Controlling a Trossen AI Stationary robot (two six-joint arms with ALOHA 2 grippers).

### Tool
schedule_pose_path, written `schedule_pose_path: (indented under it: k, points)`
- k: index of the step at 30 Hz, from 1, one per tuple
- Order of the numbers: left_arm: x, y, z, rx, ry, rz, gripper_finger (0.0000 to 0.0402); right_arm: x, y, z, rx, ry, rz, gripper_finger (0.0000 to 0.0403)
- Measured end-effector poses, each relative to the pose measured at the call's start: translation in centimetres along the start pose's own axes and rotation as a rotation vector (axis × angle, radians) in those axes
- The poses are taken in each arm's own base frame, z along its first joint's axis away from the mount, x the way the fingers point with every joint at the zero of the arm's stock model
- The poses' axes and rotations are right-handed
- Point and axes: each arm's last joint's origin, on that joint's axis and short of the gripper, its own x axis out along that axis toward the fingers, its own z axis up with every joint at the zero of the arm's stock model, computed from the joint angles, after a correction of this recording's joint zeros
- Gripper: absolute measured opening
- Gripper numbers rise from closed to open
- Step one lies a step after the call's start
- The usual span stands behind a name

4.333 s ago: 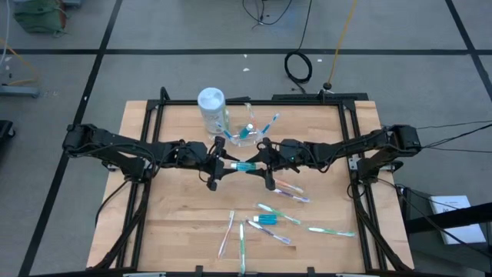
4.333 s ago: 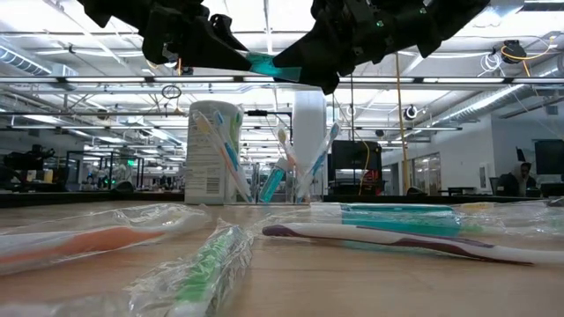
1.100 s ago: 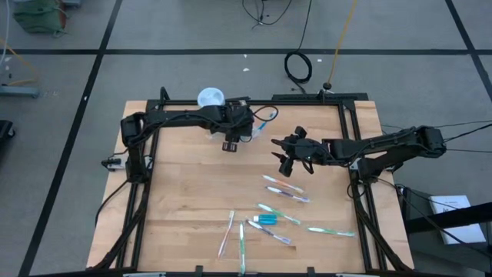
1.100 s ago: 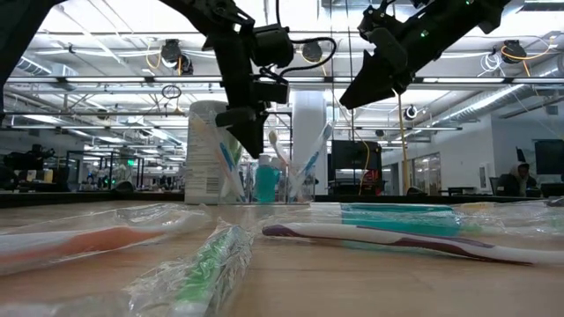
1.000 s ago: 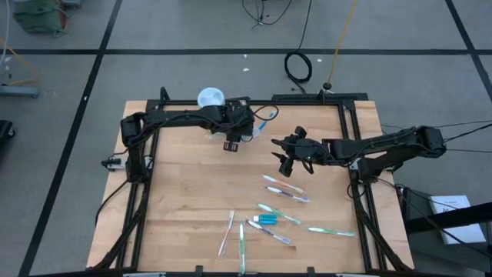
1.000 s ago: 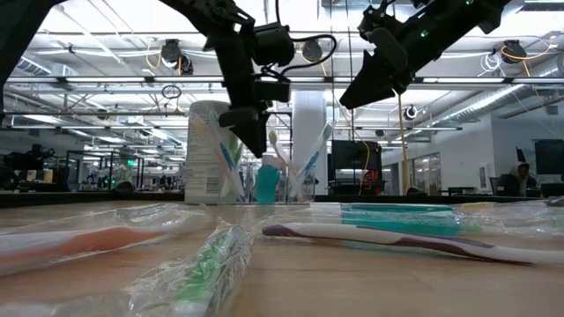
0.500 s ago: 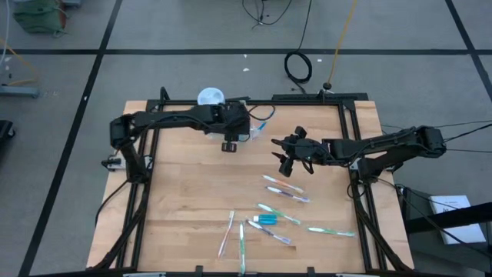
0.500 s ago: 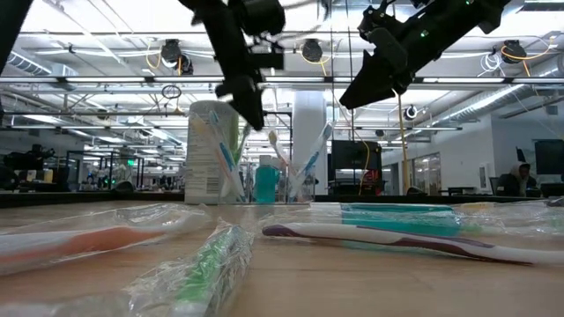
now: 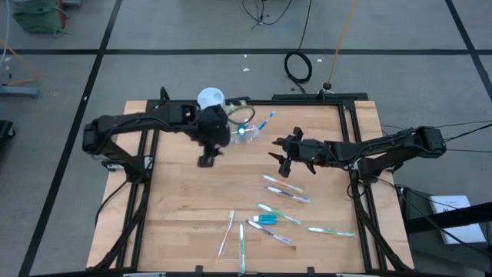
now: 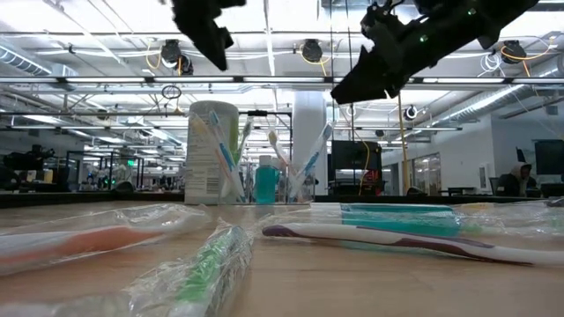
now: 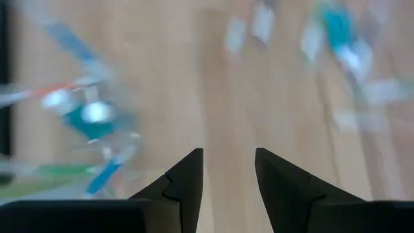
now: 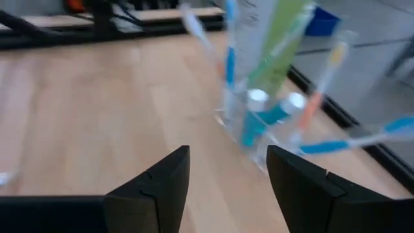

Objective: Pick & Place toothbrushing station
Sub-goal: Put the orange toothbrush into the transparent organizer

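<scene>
Lettering on the white canister beside the clear holder is unreadable

On the wooden tabletop, the left gripper hangs just beside the clear holder, which stands near the far edge with toothbrushes and a blue tube in it. A white canister stands next to it. The right gripper hovers mid-table. Loose wrapped toothbrushes lie scattered toward the near edge.
</scene>
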Motion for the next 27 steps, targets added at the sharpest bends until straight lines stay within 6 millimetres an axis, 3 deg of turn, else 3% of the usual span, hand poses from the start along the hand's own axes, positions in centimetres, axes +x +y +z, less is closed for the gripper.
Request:
schedule_pose_path:
  k: [2,8,19,22,27]
  points:
    - [-0.1,-0.6,-0.6,0.096,-0.011,-0.093,0.0145,0.0,0.2,0.2,-0.013,-0.012,0.061,0.0196]
    - [0.5,-0.9,-3.3,0.081,-0.096,-0.288,0.0145,0.1,0.8,0.5,-0.037,-0.053,0.141,0.0196]
    - [5.4,-2.9,-9.8,-0.086,-0.227,-0.062,0.0145,0.8,2.5,0.8,-0.088,-0.068,0.182,0.0193]
    - [6.5,-3.8,-10.8,-0.076,-0.322,-0.061,0.0145,1.9,3.4,1.5,-0.124,-0.078,0.187,0.0181]
    - [8.2,-4.9,-12.1,-0.062,-0.411,-0.041,0.0145,4.0,4.6,0.9,-0.169,-0.008,0.200,0.0158]
